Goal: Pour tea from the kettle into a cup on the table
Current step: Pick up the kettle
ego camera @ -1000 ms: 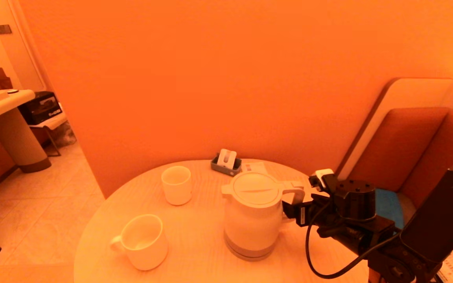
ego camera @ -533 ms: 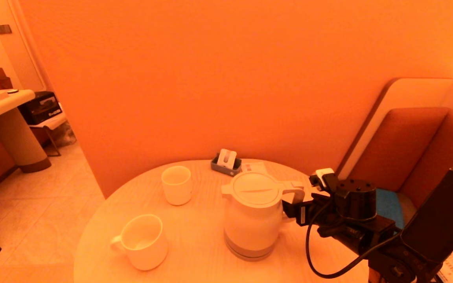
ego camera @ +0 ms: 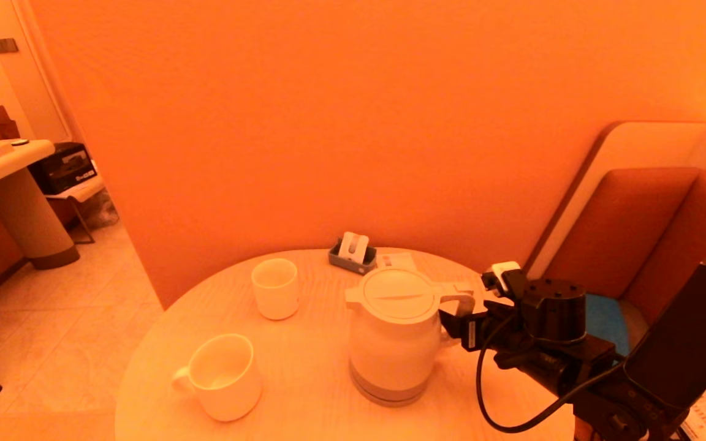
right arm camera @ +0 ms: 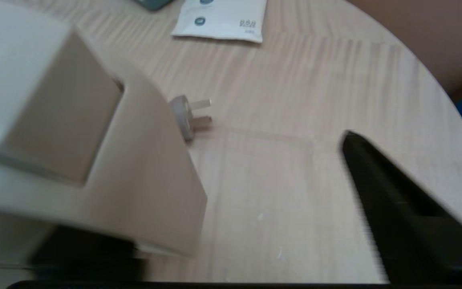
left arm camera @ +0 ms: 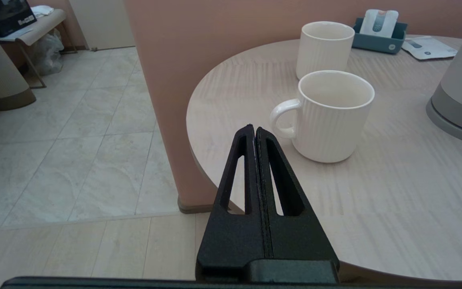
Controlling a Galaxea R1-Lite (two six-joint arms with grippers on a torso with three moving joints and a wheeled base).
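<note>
Kettle: the kettle (ego camera: 394, 335) stands upright on the worktop (ego camera: 304, 380) toward its right edge, lid on, spout pointing left, loop handle (ego camera: 458, 301) pointing right.
Cup: the cup (ego camera: 275, 288) stands upright toward the far edge, left of the kettle and well apart from it.
Right tool: the right tool (right arm camera: 235, 188) sits at the kettle's handle, its jaws spread wide with the handle between them; one finger (right arm camera: 399, 212) is clear of the handle, so nothing is gripped.
Left tool: the left tool (left arm camera: 255, 132) is parked off the near-left edge, its fingers pressed together on nothing.
Around: a mug (ego camera: 223, 376) with a side handle stands near the near-left edge; a small grey tray (ego camera: 352, 257) holding a white item and a paper sachet (right arm camera: 223, 18) lie at the far edge; a power plug (right arm camera: 189, 116) lies behind the kettle.
In the way: nothing stands between spout and cup.
Hard to make out: the second finger of the right tool is hidden behind the handle; the cup's contents cannot be made out.
</note>
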